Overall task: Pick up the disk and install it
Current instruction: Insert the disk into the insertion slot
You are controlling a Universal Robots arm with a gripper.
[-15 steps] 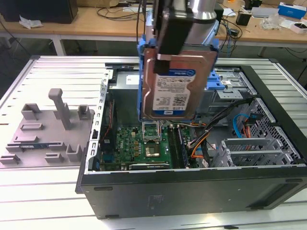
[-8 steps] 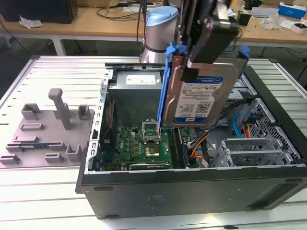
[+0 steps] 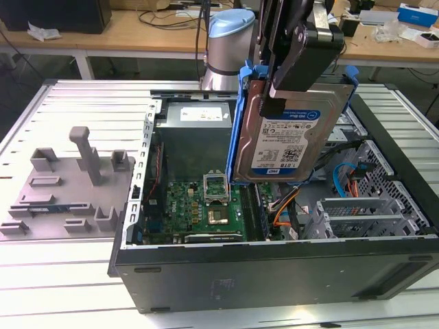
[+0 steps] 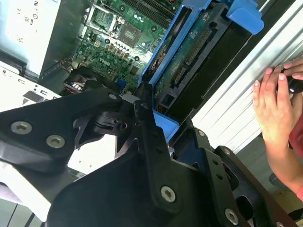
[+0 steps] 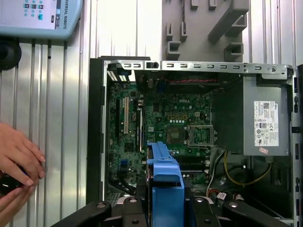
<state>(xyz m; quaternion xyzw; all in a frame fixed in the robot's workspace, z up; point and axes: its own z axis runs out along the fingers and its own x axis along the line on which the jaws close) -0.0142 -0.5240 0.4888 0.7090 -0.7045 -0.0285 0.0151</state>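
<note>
The disk [image 3: 291,133] is clamped across its flat faces by the pincer [image 3: 276,103] and is held in the air, tilted with its label turned outward, above the open computer case [image 3: 274,277]. In the exterior view it is seen at about two o'clock from the motherboard [image 3: 199,205], and the power supply [image 3: 195,133] lies at nine o'clock from it. A grey fixture plate [image 3: 68,185] is set at nine o'clock from the case. A person's hand [image 4: 274,106] is seen over the ribbed counter [image 3: 89,103] beside the case.
</note>
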